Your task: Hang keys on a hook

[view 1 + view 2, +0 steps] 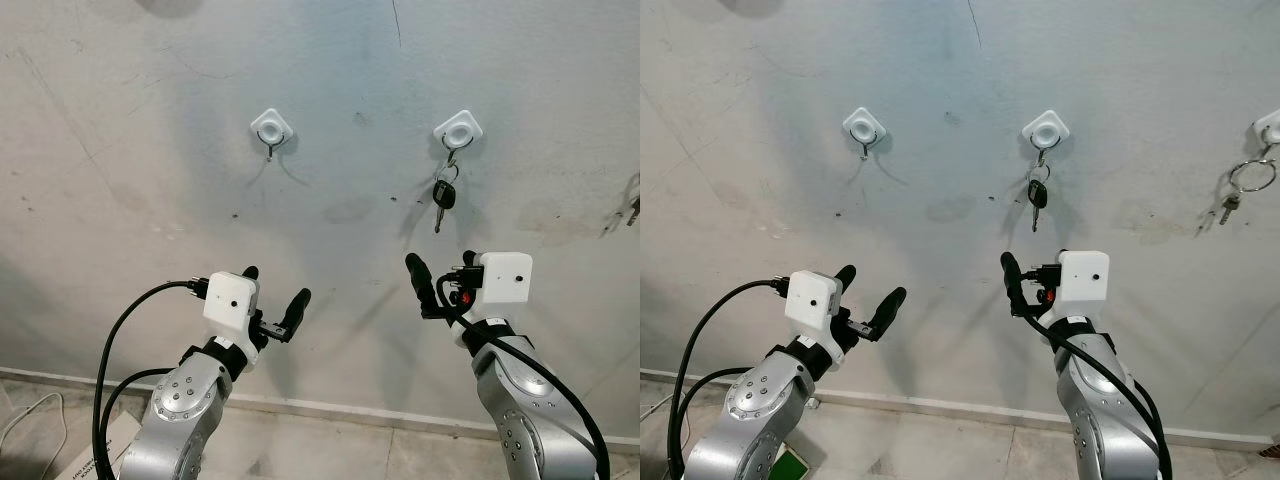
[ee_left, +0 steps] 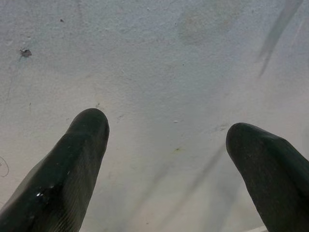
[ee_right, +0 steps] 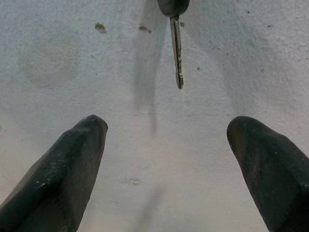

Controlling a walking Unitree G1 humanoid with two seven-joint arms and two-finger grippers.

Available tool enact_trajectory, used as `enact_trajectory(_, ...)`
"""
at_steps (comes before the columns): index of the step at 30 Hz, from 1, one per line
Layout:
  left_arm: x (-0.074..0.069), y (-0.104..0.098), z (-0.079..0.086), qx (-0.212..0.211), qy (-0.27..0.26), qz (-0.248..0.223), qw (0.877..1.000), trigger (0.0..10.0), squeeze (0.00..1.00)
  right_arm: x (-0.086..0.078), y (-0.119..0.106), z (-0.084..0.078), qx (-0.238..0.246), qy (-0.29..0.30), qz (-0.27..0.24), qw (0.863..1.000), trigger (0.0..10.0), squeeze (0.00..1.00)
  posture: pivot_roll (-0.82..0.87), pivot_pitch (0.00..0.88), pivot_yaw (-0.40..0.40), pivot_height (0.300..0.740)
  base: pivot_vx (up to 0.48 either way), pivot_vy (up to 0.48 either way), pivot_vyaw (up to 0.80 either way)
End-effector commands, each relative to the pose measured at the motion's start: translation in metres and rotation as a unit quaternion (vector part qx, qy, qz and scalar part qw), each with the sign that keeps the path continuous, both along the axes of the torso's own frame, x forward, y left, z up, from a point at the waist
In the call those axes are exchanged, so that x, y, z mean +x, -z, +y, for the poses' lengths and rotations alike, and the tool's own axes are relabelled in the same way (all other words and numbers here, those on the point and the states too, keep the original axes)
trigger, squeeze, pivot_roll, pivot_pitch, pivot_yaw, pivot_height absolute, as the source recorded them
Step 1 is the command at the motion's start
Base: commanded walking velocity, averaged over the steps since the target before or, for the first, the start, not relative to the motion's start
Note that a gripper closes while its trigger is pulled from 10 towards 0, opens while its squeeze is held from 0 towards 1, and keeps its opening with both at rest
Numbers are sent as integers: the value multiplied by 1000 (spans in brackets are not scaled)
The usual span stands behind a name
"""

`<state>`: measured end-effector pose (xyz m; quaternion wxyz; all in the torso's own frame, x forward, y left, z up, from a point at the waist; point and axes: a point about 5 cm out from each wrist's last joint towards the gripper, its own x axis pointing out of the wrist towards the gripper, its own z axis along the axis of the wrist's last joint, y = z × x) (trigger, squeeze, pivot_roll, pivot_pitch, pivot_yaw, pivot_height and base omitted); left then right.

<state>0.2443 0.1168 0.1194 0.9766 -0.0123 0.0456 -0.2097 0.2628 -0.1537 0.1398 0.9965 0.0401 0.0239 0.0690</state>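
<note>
1. Keys (image 1: 444, 200) with a black head hang by their ring from the white hook (image 1: 459, 130) on the grey wall (image 1: 340, 190), directly above the right tool (image 1: 440, 278) and apart from it.
2. Right tool: its fingers (image 3: 63, 169) are spread wide and hold nothing; in the right wrist view the key's blade tip (image 3: 178, 72) hangs just beyond the gap between them, pointing down toward it.
3. Left tool (image 1: 272, 296) is also raised before the wall, level with the right tool and well off to its left, fingers (image 2: 67, 164) parted and empty, facing bare plaster.
4. Second white hook (image 1: 271, 129) sits above the left tool, bare.
5. Far to the right of the right tool, another hook (image 1: 1270, 126) carries a metal ring (image 1: 1251, 175) with a small key (image 1: 1229, 205).
6. Below both tools, a pale skirting (image 1: 350, 410) meets the tiled floor (image 1: 330, 445).
</note>
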Motion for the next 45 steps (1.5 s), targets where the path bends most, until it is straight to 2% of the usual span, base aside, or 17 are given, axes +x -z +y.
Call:
enact_trajectory(1,1,0,3,6,-4,-1,1000,10000,0,2,-1,5,3,-11,2,1000,10000,0,-57,0,97,740,0,0,0)
enact_trajectory(7,1,0,3,5,-2,-1,1000,10000,0,2,0,6,8,-15,6,1000,10000,0,-59,0,96,740,0,0,0)
enact_trajectory(34,2,1,2,0,-5,5,1000,10000,0,2,-3,7,13,-17,6,1000,10000,0,-61,0,98,740,-263,0,0)
enact_trajectory(39,3,2,1,0,-4,4,1000,10000,0,3,-3,6,28,-16,10,999,10000,0,-63,0,96,740,-263,0,0)
enact_trajectory(45,3,2,1,-1,-3,4,1000,10000,0,4,-3,6,16,-17,13,1000,10000,0,-68,0,97,740,-262,0,0)
